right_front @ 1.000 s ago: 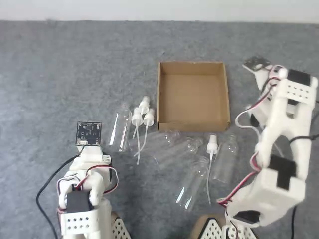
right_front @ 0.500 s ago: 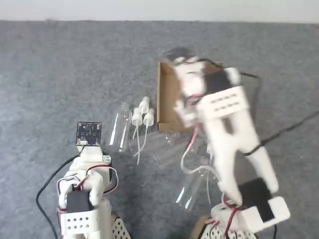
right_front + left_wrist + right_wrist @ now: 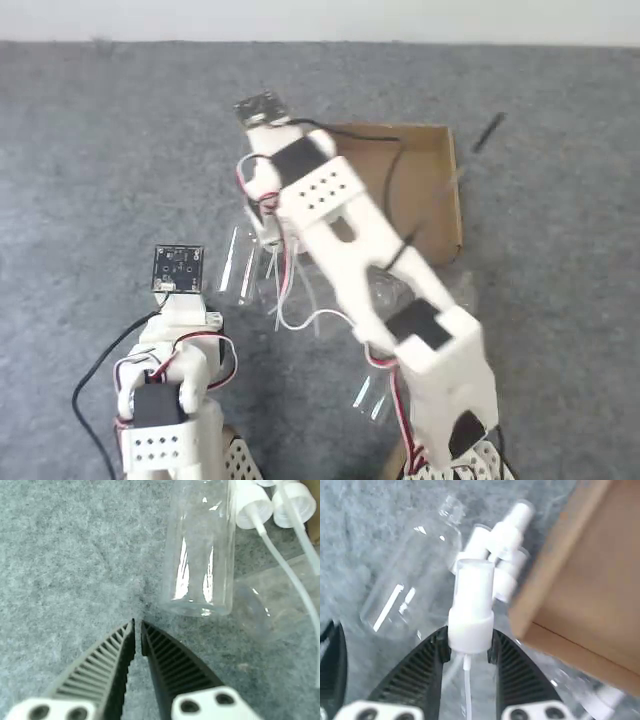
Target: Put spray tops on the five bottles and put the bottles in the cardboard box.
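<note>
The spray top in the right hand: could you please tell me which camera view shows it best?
The right wrist view: the spray top is held plainly in the right hand. In the high view the right arm lies over it. The left wrist view faces a clear bottle and loose spray tops.

So from above, the right arm point(image 3: 350, 240) sprawls slantwise across the middle, 5 o'clock up to 11, blocking the cardboard box's point(image 3: 457, 190) 9 o'clock wall and the stuff beside it. The box's 3 o'clock half is open from overhead. Bare bench point(image 3: 100, 130) from 9 round to 12. The left gripper point(image 3: 138, 625) has a bottle point(image 3: 200, 555) lying just ahead of its fingers point(image 3: 105, 665), toward 1 o'clock.
</note>
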